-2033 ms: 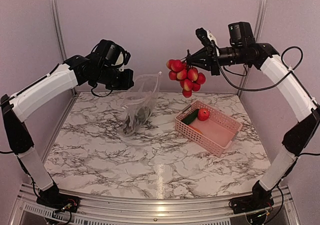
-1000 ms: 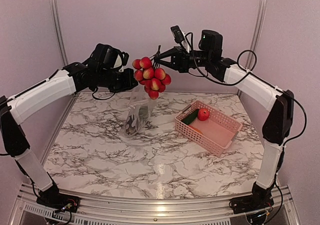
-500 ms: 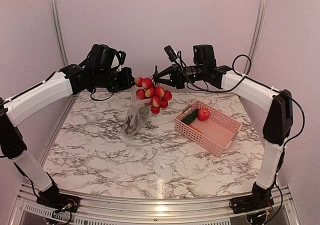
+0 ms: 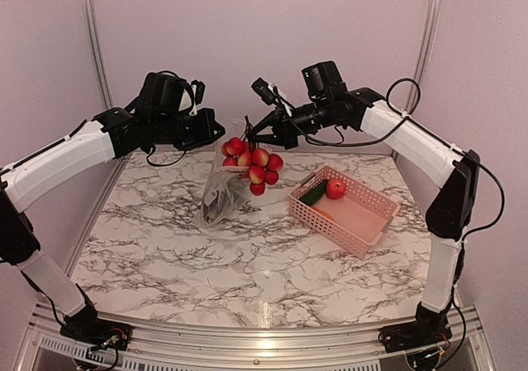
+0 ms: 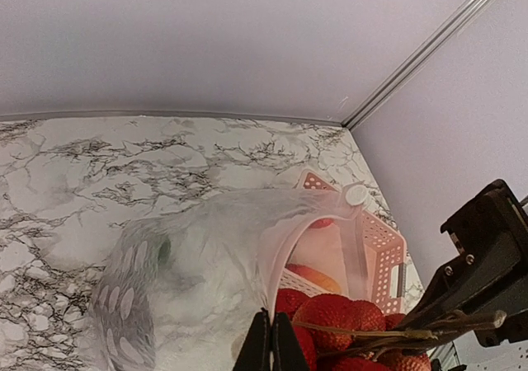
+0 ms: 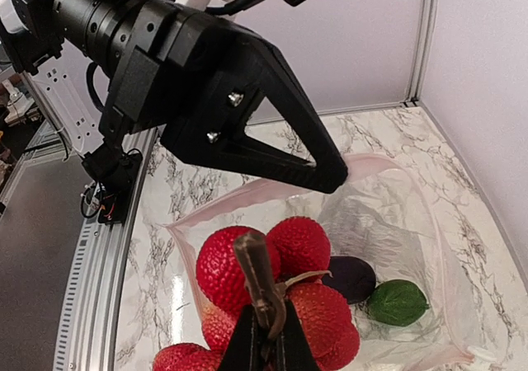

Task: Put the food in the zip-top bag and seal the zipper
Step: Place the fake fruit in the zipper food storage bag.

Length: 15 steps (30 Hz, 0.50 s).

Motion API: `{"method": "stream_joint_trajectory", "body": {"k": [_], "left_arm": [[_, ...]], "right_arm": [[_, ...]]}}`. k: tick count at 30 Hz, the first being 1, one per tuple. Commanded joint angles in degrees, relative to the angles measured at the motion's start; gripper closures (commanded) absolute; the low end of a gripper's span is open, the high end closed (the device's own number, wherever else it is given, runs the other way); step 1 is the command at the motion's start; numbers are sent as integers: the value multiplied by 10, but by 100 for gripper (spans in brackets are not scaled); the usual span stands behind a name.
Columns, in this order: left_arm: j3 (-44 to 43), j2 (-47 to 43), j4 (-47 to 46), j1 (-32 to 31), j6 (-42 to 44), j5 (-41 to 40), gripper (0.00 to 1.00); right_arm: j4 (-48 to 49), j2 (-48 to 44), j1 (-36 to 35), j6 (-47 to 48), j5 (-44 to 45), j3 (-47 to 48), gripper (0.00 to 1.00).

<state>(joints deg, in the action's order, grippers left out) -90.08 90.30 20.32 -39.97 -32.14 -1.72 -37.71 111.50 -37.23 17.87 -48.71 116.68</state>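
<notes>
The zip-top bag (image 4: 221,194) hangs open over the table, and my left gripper (image 4: 216,132) is shut on its mouth edge and holds it up. In the left wrist view my left gripper (image 5: 272,331) pinches the zipper strip (image 5: 285,251). My right gripper (image 4: 250,136) is shut on the brown stem of the cluster of red balls (image 4: 252,163), which hangs at the bag's mouth, partly inside it. The right wrist view shows my right gripper (image 6: 266,338), the cluster (image 6: 272,280), and the dark purple eggplant (image 6: 351,278) and round green piece (image 6: 398,302) lying in the bag (image 6: 396,214).
The pink basket (image 4: 363,231) stands on the table to the right, holding the green cucumber (image 4: 314,192), a red round fruit (image 4: 336,188) and an orange piece (image 4: 323,215). Metal frame posts stand at the back corners.
My right gripper has carried the cluster left and down, from high above the basket to the bag's mouth. My left gripper keeps its hold on the bag, shifted slightly.
</notes>
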Motion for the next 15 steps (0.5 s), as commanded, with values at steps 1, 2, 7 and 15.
{"method": "stream_joint_trajectory", "body": {"k": [1, 2, 7, 15], "left_arm": [[12, 0, -57, 1, 1, 56, 100], [15, 1, -64, 0, -1, 60, 100], [31, 7, -89, -9, -6, 70, 100], [24, 32, -98, -41, 19, 49, 100]], "right_arm": [[-61, 41, -7, -44, 97, 61, 100], [-55, 45, -7, -62, 116, 59, 100], [-67, 84, -7, -105, 139, 64, 100], [-87, 109, -22, -114, 151, 52, 100]]}}
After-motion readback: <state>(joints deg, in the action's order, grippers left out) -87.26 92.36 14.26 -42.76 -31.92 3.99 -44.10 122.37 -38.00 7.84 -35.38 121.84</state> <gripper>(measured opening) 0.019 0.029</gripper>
